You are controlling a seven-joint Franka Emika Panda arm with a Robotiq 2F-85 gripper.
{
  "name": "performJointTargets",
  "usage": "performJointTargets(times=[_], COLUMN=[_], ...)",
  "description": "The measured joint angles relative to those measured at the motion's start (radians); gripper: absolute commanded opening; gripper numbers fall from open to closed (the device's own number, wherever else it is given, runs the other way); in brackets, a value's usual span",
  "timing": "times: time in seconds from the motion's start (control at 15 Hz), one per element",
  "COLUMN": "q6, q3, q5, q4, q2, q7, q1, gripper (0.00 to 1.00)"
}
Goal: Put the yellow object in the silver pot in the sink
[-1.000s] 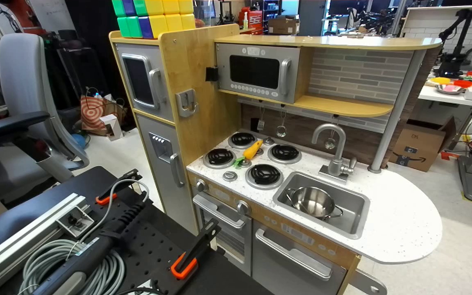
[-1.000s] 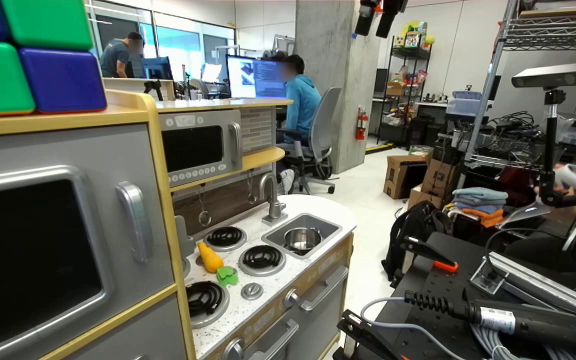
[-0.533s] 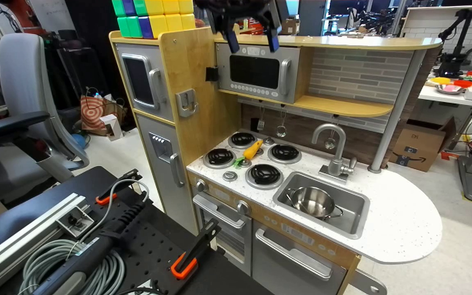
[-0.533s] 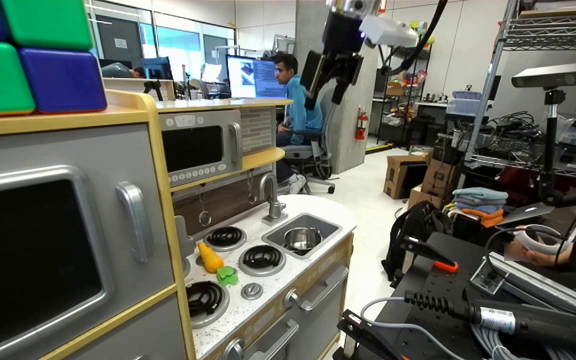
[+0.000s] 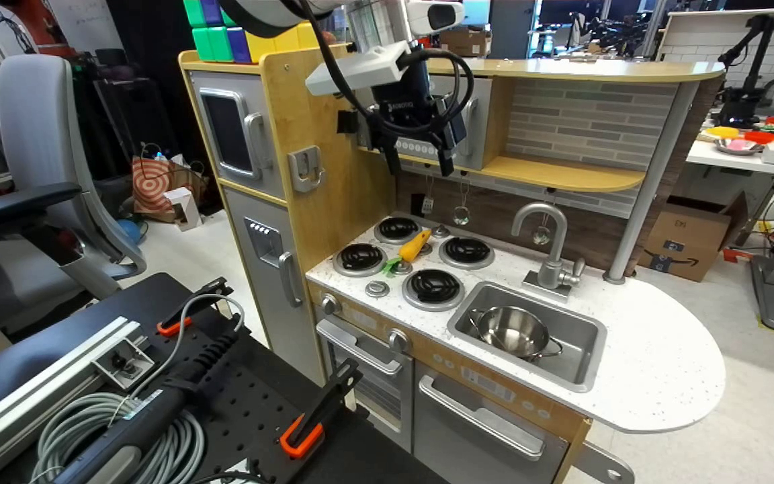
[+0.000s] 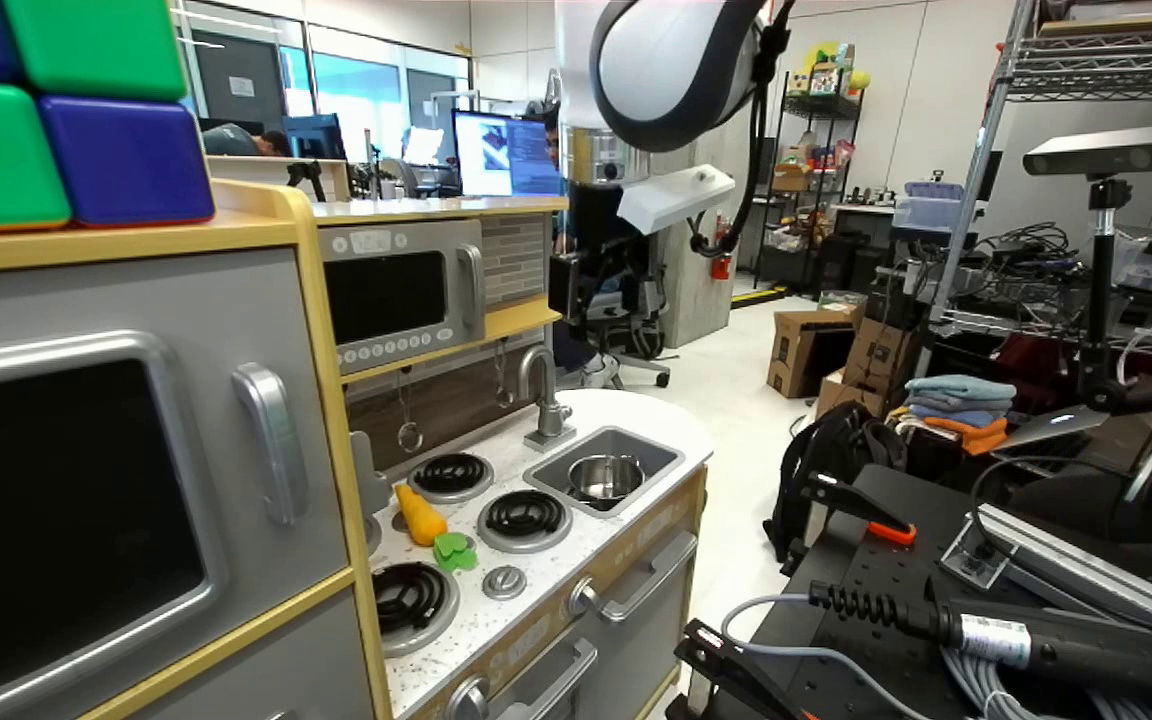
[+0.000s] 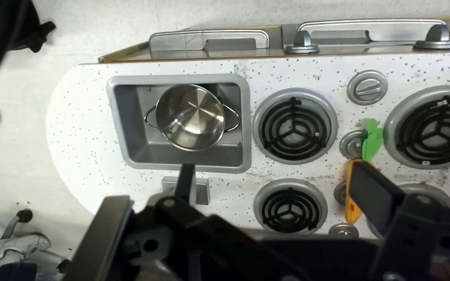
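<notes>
The yellow object is a yellow-orange toy vegetable with green leaves. It lies among the stove burners in both exterior views (image 5: 416, 246) (image 6: 423, 517). The wrist view shows part of it (image 7: 352, 210), partly covered by one finger. The silver pot (image 5: 513, 331) (image 6: 604, 478) (image 7: 190, 117) stands upright inside the sink (image 5: 580, 356) (image 6: 628, 438) (image 7: 158, 157). It has two wire handles and looks empty. My gripper (image 5: 420, 166) (image 6: 611, 310) (image 7: 274, 171) is open, fingers wide apart with nothing between them. It hangs well above the counter, in front of the microwave.
A curved grey faucet (image 5: 548, 242) rises behind the sink. The toy microwave (image 5: 474, 134) and a wooden shelf (image 5: 562, 173) overhang the counter's back. A tall wooden side panel (image 5: 330, 121) borders the burners. Metal utensils (image 5: 461, 212) hang below the shelf.
My arm has come into view from the top and lowered toward the counter, moving left in an exterior view. The yellow object and the pot have not moved.
</notes>
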Motion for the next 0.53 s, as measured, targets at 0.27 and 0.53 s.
performJointTargets(times=[0.27,0.53], q6=[-0.004,0.046], q3=[-0.002,0.011], q5=[0.022,0.183], q4=[0.011,0.037], q2=[-0.001,0.071], q7=[-0.002,-0.037], q1=[0.001,-0.001], gripper=[1.00,1.00])
